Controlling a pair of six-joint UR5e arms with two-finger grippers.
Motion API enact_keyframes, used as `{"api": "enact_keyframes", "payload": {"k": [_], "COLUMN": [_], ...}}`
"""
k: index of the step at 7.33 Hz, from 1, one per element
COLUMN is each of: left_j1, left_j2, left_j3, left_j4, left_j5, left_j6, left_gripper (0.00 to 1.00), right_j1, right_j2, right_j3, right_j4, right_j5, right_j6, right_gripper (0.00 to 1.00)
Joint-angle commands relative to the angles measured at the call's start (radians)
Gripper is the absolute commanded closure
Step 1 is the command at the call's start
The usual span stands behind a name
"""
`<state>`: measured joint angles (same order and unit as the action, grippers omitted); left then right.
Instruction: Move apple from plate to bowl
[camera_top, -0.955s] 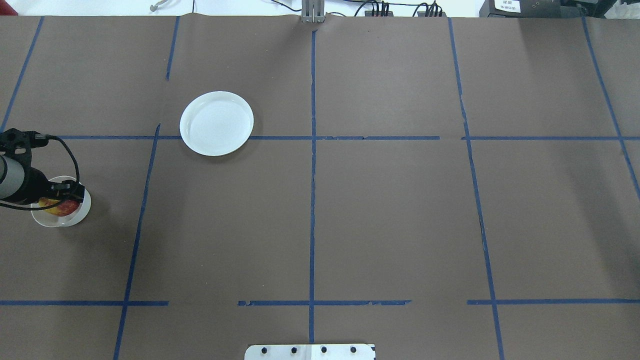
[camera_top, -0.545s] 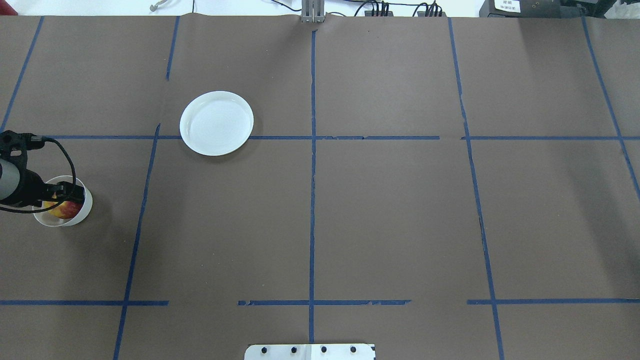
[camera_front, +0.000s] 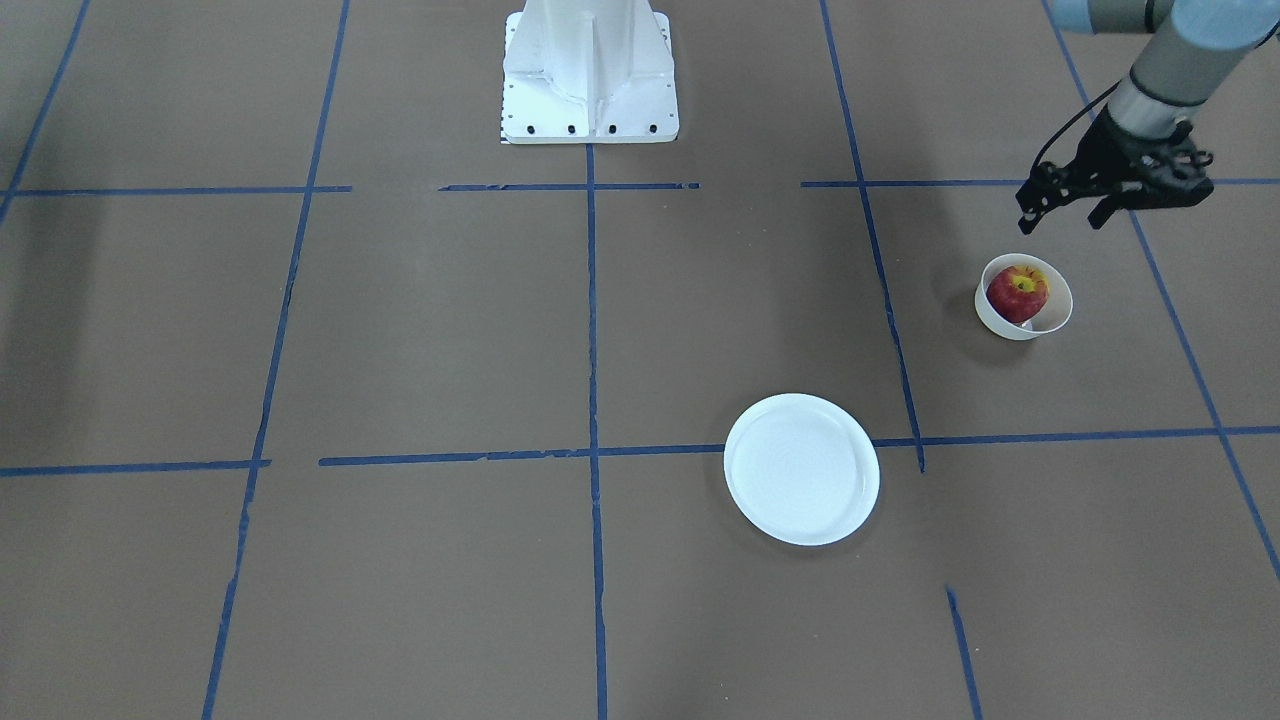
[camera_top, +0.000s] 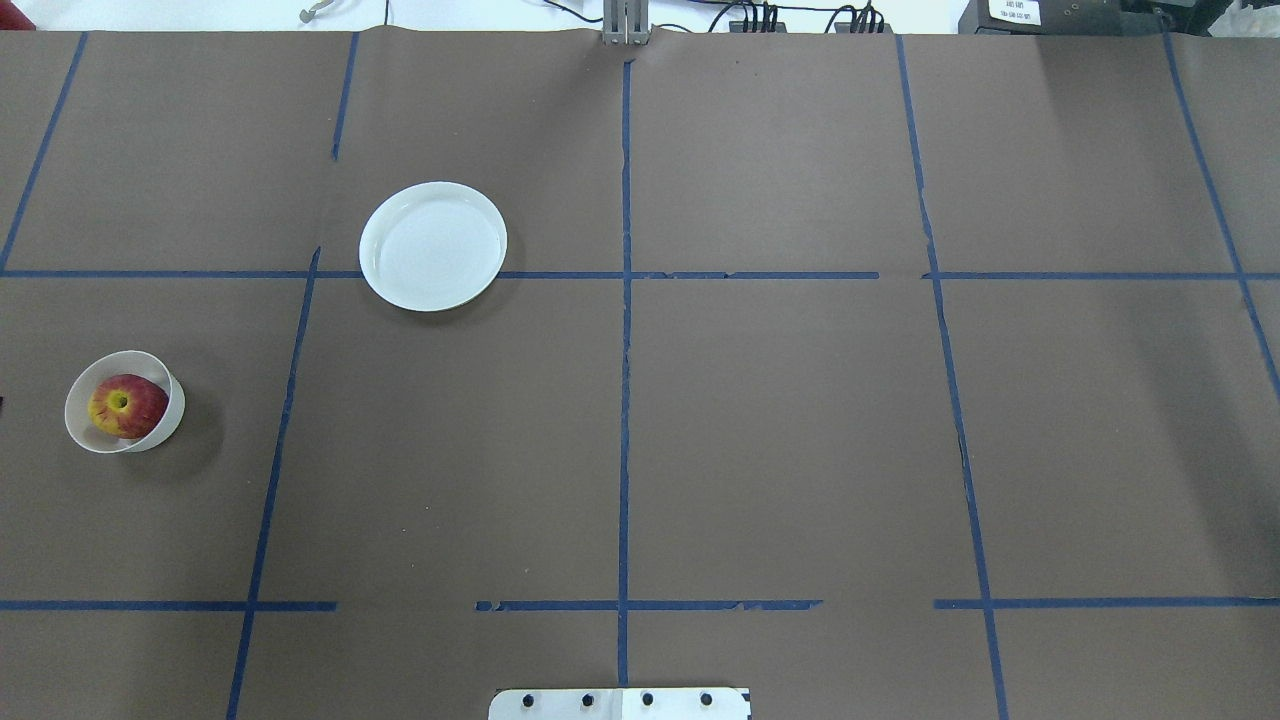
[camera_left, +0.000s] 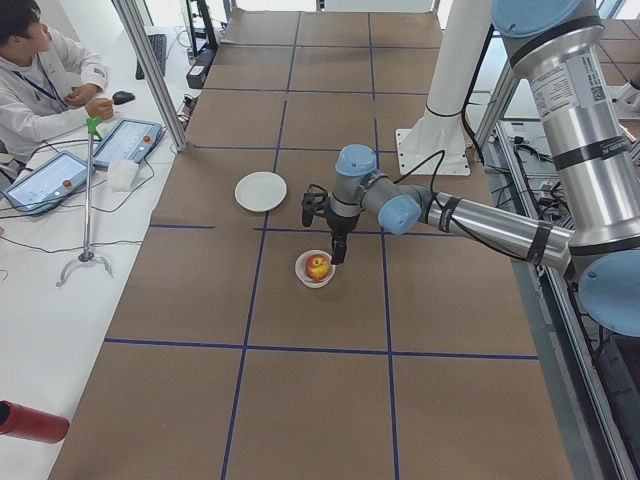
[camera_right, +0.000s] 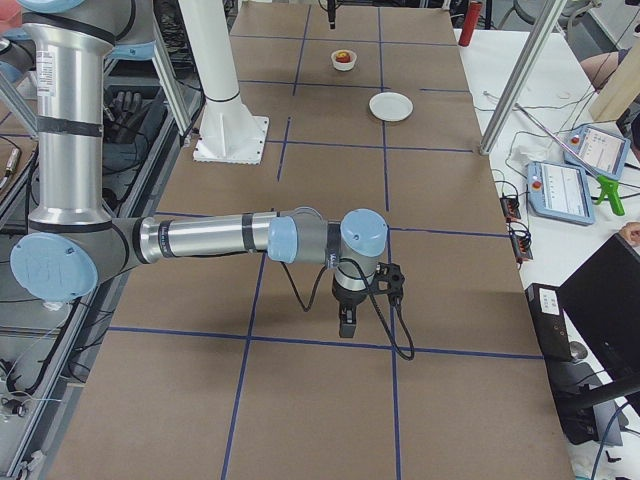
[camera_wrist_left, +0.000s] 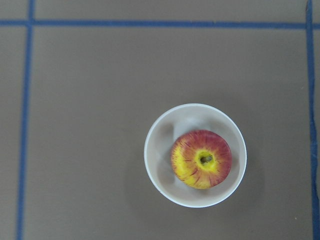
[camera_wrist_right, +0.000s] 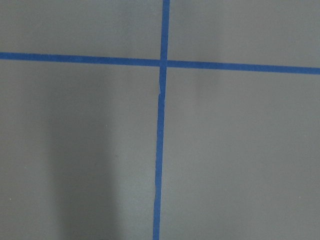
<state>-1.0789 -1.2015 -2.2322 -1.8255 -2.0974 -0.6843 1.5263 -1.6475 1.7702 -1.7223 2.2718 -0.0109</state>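
The red apple (camera_front: 1018, 292) with its yellow stem patch sits inside the small cream bowl (camera_front: 1055, 322). It also shows in the overhead view (camera_top: 128, 405) and in the left wrist view (camera_wrist_left: 201, 159), inside the bowl (camera_wrist_left: 162, 145). The white plate (camera_top: 433, 246) lies bare, apart from the bowl (camera_top: 76, 432). My left gripper (camera_front: 1063, 216) hangs open and holds nothing, above the bowl and on the robot's side of it. My right gripper (camera_right: 345, 324) shows only in the exterior right view, far from both dishes and holding nothing, and I cannot tell whether it is open or closed.
Brown paper with blue tape lines covers the table. The white robot base (camera_front: 588, 70) stands at the table's robot side. An operator (camera_left: 40, 70) sits with tablets (camera_left: 125, 140) past the far edge. A red cylinder (camera_left: 30, 420) lies beside the table.
My left gripper has risen and drawn back to the left, out of the overhead view. The apple, partly covered before, now shows whole in the bowl.
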Motion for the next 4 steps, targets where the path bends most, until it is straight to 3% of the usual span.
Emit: {"api": "enact_keyframes", "payload": {"k": [1,2,4], "left_j1": [-0.364,-0.513,-0.607], "left_j2": [-0.009,-0.041,-0.134], "left_j3": [-0.092,-0.005,0.22], "left_j4": [0.309,0.336,0.42], "left_j5": [-0.016,-0.026,-0.198], "left_j6": [0.533,0.693,0.898], "left_gripper": [0.0,0.0,0.0], "right_j1": [0.0,0.0,0.0], "right_j2": [0.0,0.0,0.0], "right_j3": [0.0,-0.002,-0.002], "right_j4": [0.0,0.0,0.0], "right_j5": [0.0,0.0,0.0], "right_j6": [0.0,0.0,-0.001], "right_gripper": [0.0,0.0,0.0]}}
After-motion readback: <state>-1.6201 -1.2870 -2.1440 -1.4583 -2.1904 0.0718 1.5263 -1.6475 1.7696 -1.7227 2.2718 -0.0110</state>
